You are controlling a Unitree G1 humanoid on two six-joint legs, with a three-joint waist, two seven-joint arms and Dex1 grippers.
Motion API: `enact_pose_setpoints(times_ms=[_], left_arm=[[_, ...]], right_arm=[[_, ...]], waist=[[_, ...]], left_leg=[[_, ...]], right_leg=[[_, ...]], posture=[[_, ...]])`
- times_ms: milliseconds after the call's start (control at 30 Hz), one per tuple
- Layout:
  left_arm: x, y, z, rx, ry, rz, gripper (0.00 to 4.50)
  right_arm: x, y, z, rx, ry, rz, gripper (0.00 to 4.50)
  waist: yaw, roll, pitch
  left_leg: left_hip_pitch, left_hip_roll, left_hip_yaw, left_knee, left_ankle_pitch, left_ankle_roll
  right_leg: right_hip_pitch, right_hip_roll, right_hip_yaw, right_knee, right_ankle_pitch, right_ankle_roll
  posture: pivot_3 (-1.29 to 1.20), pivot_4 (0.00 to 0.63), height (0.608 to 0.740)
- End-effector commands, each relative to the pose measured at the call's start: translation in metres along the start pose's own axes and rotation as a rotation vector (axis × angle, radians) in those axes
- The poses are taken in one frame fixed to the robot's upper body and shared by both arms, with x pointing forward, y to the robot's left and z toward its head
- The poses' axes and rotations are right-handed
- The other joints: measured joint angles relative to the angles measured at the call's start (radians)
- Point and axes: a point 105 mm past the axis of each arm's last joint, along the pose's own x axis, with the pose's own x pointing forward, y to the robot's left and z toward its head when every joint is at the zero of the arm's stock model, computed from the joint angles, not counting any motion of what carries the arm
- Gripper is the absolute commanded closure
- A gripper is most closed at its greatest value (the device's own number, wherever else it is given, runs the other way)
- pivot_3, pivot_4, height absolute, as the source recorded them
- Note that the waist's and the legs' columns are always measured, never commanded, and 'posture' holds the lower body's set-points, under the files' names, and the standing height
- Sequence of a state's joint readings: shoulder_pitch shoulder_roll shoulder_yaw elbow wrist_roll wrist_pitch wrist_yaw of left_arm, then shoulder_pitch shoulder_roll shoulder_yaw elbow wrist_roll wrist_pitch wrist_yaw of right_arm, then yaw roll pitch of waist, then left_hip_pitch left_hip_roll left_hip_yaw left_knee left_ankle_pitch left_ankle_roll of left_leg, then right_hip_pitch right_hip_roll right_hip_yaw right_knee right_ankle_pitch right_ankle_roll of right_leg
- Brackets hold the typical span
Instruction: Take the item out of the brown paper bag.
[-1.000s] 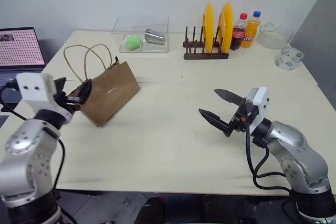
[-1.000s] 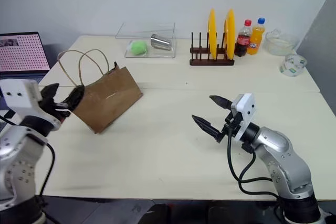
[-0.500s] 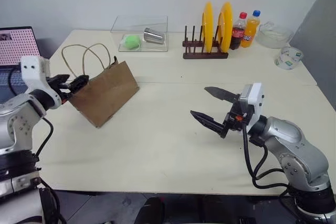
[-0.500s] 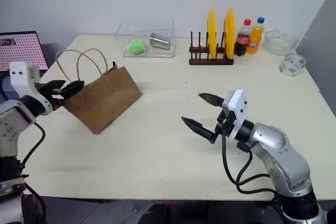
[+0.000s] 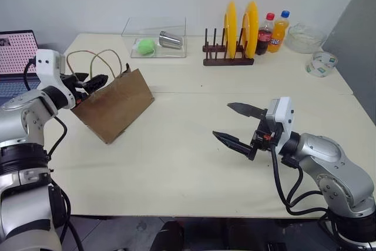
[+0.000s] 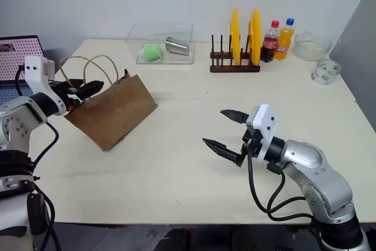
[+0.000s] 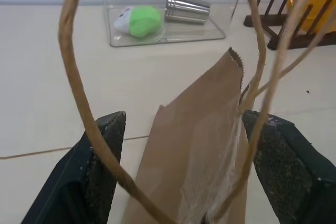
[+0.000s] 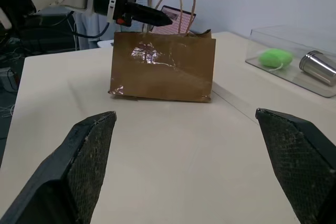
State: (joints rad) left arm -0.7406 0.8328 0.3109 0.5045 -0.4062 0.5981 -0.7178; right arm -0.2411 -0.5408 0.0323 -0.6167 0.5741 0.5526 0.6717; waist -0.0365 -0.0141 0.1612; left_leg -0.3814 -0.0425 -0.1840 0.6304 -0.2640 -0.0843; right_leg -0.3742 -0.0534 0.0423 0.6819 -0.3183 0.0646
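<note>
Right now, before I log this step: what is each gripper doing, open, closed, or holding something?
Left gripper: open, fingers astride the top of the brown paper bag, gripping nothing.
Right gripper: open wide, empty, above the table.

My black-fingered left gripper (image 5: 88,82), my right gripper (image 5: 234,124) black too, brown paper bag (image 5: 115,103) with tan loop handles (image 5: 94,63), cream table (image 5: 176,145), yellow plates (image 5: 241,22), green ball (image 5: 145,46), silver cup (image 5: 171,40), orange soda bottle (image 5: 281,31)

A lab-like room: a table with things on it, a laptop (image 5: 14,57), plain white walls.
</note>
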Motion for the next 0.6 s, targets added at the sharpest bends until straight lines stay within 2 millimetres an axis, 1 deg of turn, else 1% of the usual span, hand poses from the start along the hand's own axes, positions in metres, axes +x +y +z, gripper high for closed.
enact_pose_setpoints(times_ms=[33, 100, 167, 333, 433, 500, 600], left_arm=[[-0.002, 0.004, 0.026, 0.068, -0.050, -0.010, 0.96], [0.002, 0.003, 0.029, 0.073, -0.054, -0.026, 1.41], [0.004, 0.003, 0.032, 0.072, -0.060, -0.034, 1.97], [0.010, -0.002, 0.038, 0.102, -0.067, -0.078, 3.55], [0.013, -0.011, 0.043, 0.142, -0.065, -0.144, 4.47], [0.014, -0.016, 0.048, 0.163, -0.069, -0.182, 4.49], [0.018, -0.027, 0.065, 0.197, -0.093, -0.252, 4.49]], right_arm=[[-0.002, 0.006, 0.012, -0.043, -0.042, 0.019, 0.00], [-0.002, 0.006, 0.012, -0.045, -0.042, 0.020, 0.00], [-0.002, 0.006, 0.013, -0.046, -0.042, 0.019, 0.00], [-0.004, 0.005, 0.013, -0.047, -0.034, 0.010, 0.00], [-0.006, 0.006, 0.013, -0.048, -0.027, 0.001, 0.00], [-0.006, 0.006, 0.013, -0.046, -0.026, -0.006, 0.00], [-0.009, 0.008, 0.012, -0.032, -0.012, -0.025, 0.00]], waist=[[-0.003, 0.000, 0.000], [-0.005, 0.000, 0.000], [-0.007, 0.000, 0.000], [-0.014, 0.000, 0.000], [-0.016, 0.000, 0.000], [-0.016, 0.000, 0.000], [-0.017, -0.002, 0.001]], left_leg=[[0.000, 0.000, 0.000, 0.000, 0.000, 0.000], [0.000, 0.000, 0.000, 0.000, 0.000, 0.000], [0.000, 0.000, 0.000, 0.000, 0.000, 0.000], [0.000, 0.000, 0.000, 0.000, 0.000, 0.000], [0.000, 0.000, 0.000, 0.000, 0.000, 0.000], [0.000, 0.000, 0.000, 0.000, 0.000, 0.000], [-0.001, 0.000, -0.001, 0.001, 0.000, 0.000]], right_leg=[[0.000, 0.000, 0.000, 0.000, 0.000, 0.000], [0.000, 0.000, 0.000, 0.000, 0.000, 0.000], [0.000, 0.000, 0.000, 0.000, 0.000, 0.000], [0.000, 0.000, 0.000, 0.000, 0.000, 0.000], [0.000, 0.000, -0.001, 0.000, 0.000, 0.000], [0.000, 0.000, -0.001, 0.000, 0.000, 0.000], [0.000, 0.000, -0.001, 0.001, 0.000, 0.000]], posture=[[0.00, 0.150, 0.740], [0.00, 0.150, 0.740], [0.00, 0.150, 0.740], [0.00, 0.150, 0.740], [0.00, 0.150, 0.740], [0.00, 0.150, 0.740], [0.00, 0.150, 0.740]])
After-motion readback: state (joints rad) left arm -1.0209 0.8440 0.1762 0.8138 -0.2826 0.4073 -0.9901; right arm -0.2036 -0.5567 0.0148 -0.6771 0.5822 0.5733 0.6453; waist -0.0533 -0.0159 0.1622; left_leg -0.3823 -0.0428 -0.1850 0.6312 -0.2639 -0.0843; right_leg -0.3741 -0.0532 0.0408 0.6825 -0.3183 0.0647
